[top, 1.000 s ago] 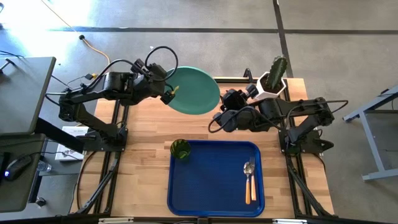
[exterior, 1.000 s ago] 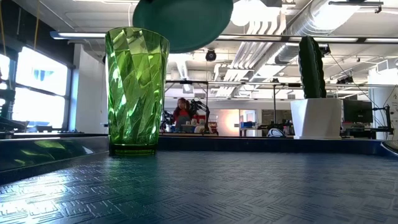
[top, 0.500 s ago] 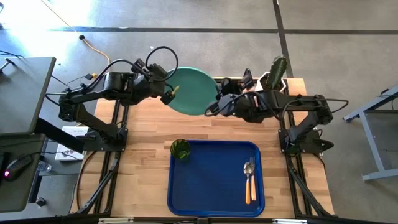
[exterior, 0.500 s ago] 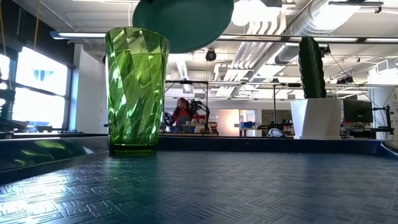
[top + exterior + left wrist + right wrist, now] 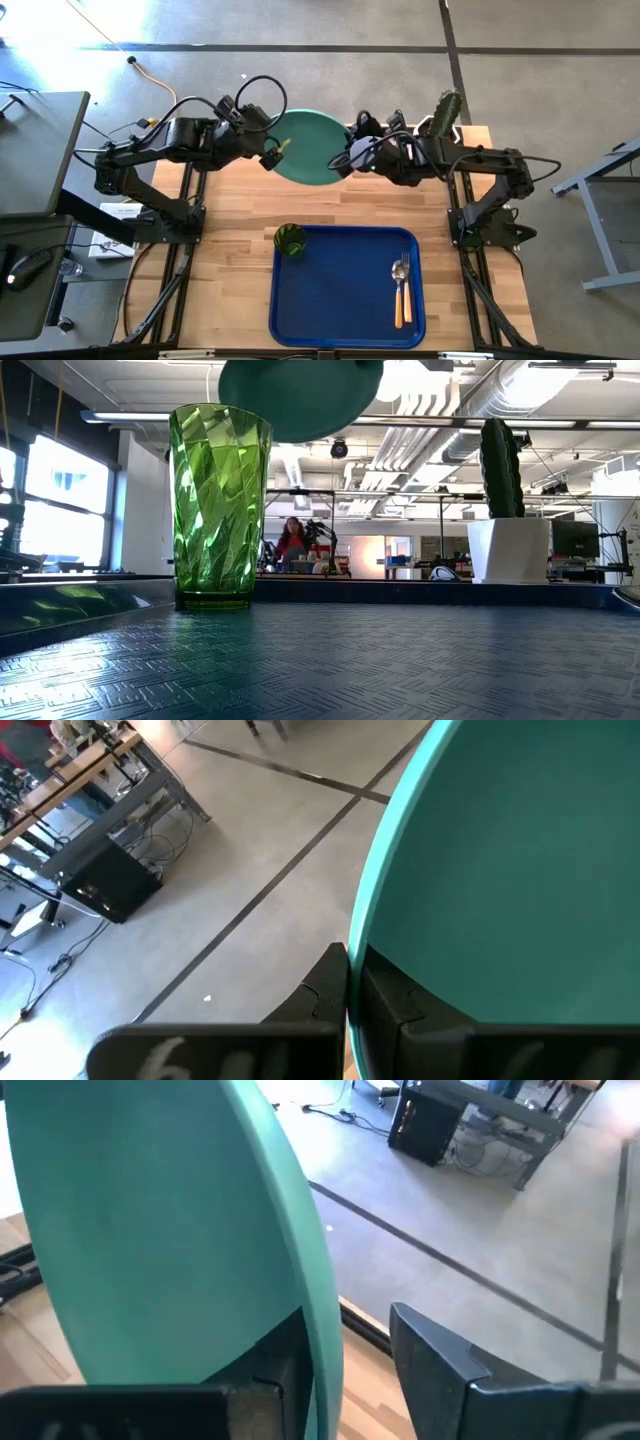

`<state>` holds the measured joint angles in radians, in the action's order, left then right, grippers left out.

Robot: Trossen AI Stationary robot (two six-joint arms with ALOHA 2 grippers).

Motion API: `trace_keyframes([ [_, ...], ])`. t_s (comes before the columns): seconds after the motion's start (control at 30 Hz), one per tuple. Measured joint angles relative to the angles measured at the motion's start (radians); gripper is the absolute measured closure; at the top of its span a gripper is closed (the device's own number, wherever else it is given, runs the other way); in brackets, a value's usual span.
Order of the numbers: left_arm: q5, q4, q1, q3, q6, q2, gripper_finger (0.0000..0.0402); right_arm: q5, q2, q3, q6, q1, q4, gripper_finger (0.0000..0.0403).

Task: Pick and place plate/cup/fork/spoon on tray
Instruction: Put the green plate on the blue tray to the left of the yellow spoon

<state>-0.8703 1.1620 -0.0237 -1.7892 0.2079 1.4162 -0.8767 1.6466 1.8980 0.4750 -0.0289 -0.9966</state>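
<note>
High view: left gripper (image 5: 268,152) pinches plate (image 5: 312,146); right gripper (image 5: 350,158) spread astride its rim, cactus pot (image 5: 441,128) behind.

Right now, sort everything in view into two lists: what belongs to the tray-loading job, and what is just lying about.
Job:
round mint-green plate, held above the table by left gripper, right gripper at its other edge
translucent green cup, on tray
orange-handled fork and spoon, on tray
dark-blue rectangular tray

Lying about:
white pot with cactus
wooden table
</note>
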Motion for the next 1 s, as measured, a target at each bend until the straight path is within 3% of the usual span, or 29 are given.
trace_keyframes([
  [0.13,0.001,-0.001,0.000,0.000,0.000,0.000,0.0401,0.021,0.000,0.000,0.022,0.003,0.002,0.0309],
  [0.33,0.007,-0.001,0.000,0.000,-0.003,0.000,0.0401,0.062,0.000,0.000,0.046,0.003,0.000,0.0393],
  [0.7,0.061,-0.004,-0.010,0.000,-0.019,-0.002,0.0363,0.068,0.001,0.000,0.108,0.003,-0.007,0.0399],
  [1.0,0.139,-0.003,-0.009,0.000,-0.079,-0.002,0.0294,0.072,0.001,0.000,0.182,0.002,-0.040,0.0401],
])
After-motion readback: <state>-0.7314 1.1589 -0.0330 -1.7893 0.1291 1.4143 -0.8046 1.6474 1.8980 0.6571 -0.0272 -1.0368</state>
